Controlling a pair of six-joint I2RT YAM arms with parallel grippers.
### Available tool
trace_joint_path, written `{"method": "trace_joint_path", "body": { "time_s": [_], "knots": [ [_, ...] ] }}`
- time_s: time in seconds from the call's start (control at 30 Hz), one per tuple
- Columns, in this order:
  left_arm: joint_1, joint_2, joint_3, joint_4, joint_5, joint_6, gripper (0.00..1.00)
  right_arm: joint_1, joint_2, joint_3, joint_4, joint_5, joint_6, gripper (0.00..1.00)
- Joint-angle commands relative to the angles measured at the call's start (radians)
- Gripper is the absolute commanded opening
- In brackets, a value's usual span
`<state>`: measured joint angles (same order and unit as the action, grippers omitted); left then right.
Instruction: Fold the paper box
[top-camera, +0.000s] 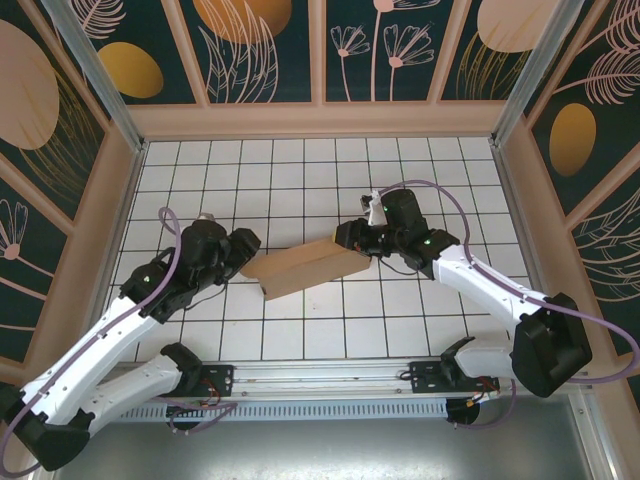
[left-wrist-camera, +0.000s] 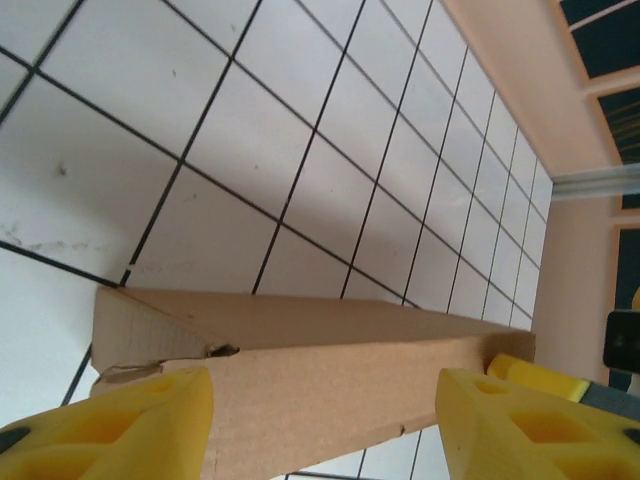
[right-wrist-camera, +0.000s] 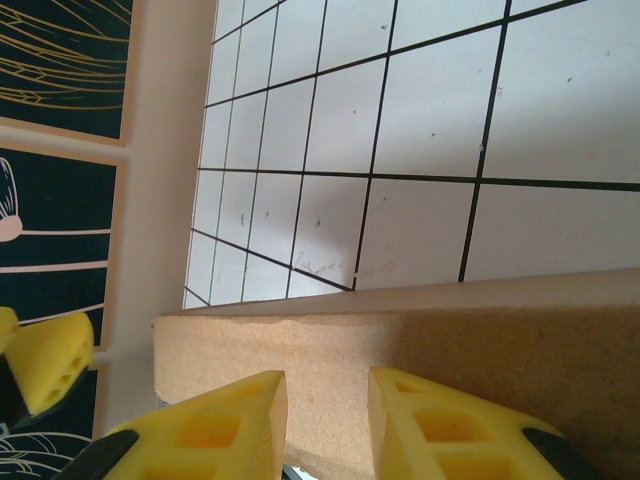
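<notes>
The paper box (top-camera: 305, 268) is a long brown cardboard piece lying slantwise in the middle of the tiled floor, partly folded into a low ridge. My left gripper (top-camera: 248, 250) is at its left end. In the left wrist view this gripper (left-wrist-camera: 325, 430) is open, its yellow fingers (left-wrist-camera: 120, 430) spread wide over the box panel (left-wrist-camera: 330, 370). My right gripper (top-camera: 358, 240) is at the box's right end. It (right-wrist-camera: 325, 425) is open only a little, and the cardboard face (right-wrist-camera: 330, 340) shows through the narrow gap between its fingers.
White tiles with black grid lines cover the floor (top-camera: 300, 180). Beige walls (top-camera: 320, 120) with dark patterned panels close it in on three sides. The arm bases sit on a rail (top-camera: 320, 380) at the near edge.
</notes>
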<state>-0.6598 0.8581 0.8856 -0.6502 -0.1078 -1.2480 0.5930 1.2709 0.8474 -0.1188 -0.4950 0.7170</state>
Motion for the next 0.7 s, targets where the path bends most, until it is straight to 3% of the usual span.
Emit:
{"method": "trace_joint_path", "body": {
  "time_s": [0.0, 0.4, 0.67],
  "knots": [
    [0.005, 0.01, -0.048, 0.029, 0.055, -0.019, 0.6, 0.008, 0.047, -0.048, -0.147, 0.048, -0.002, 0.29],
    [0.006, 0.003, -0.147, 0.111, 0.075, -0.044, 0.6, 0.007, 0.055, -0.066, -0.132, 0.036, 0.005, 0.29],
    [0.005, -0.008, -0.25, 0.306, 0.115, -0.073, 0.58, 0.019, 0.067, -0.077, -0.117, 0.02, 0.013, 0.29]
  ]
}}
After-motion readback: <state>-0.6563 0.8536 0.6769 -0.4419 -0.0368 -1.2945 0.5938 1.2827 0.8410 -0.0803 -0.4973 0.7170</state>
